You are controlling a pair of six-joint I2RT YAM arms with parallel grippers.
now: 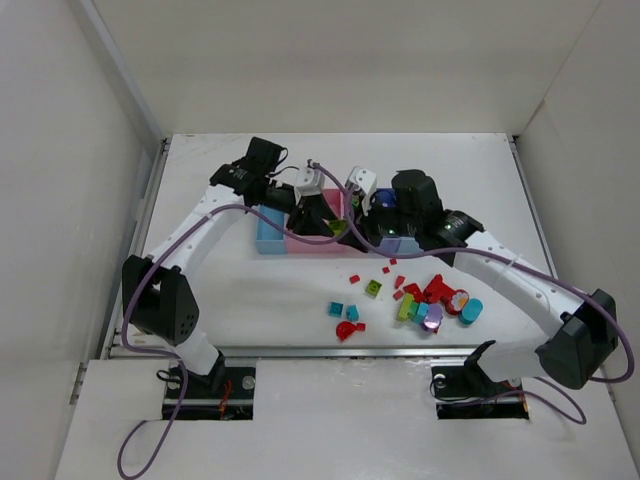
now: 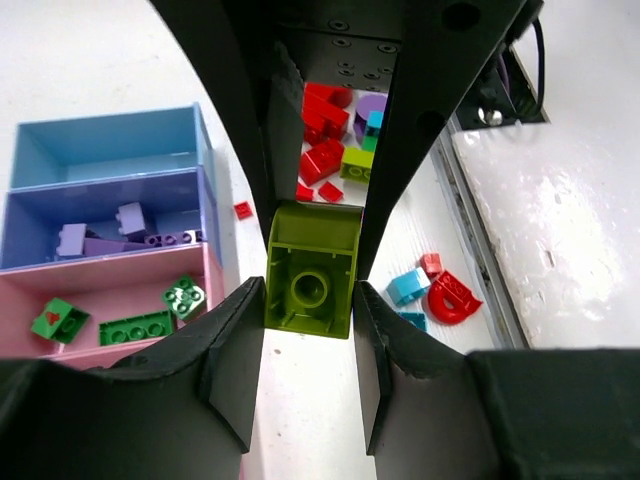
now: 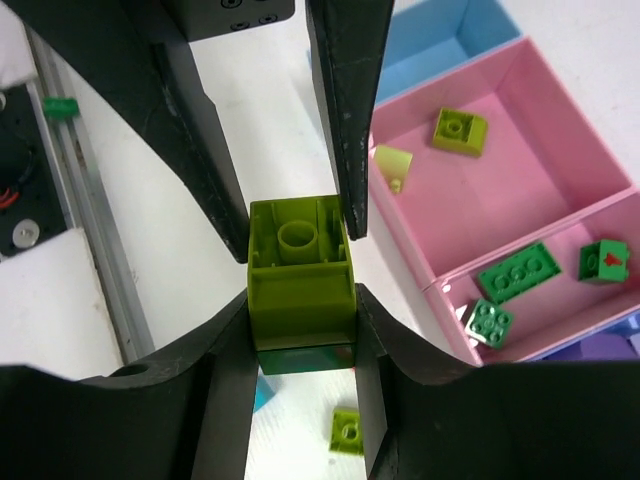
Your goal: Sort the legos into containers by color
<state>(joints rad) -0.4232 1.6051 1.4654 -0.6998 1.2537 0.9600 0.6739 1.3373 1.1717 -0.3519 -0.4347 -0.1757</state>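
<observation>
Collision risk first: both arms crowd the bin row [image 1: 270, 240] at 12 o'clock on the bench [image 1: 250, 290], so either one swinging could clip the other. Left tool [image 2: 308, 310] is clamped on a lime brick [image 2: 312, 280], with the bins right beneath it. Right tool [image 3: 300, 300] is clamped on the same lime brick [image 3: 300, 270], which looks to have a dark green piece [image 3: 305, 358] stuck underneath. Dropped together, they'd mix colours. Wide pink bin [image 3: 540, 150] holds limes, and the narrow pink bin [image 3: 560, 300] at its 3 o'clock holds green bricks [image 3: 518, 270]. A sloppy release could land next door. Loose pile [image 1: 430, 300] sits at the row's 4 o'clock.
</observation>
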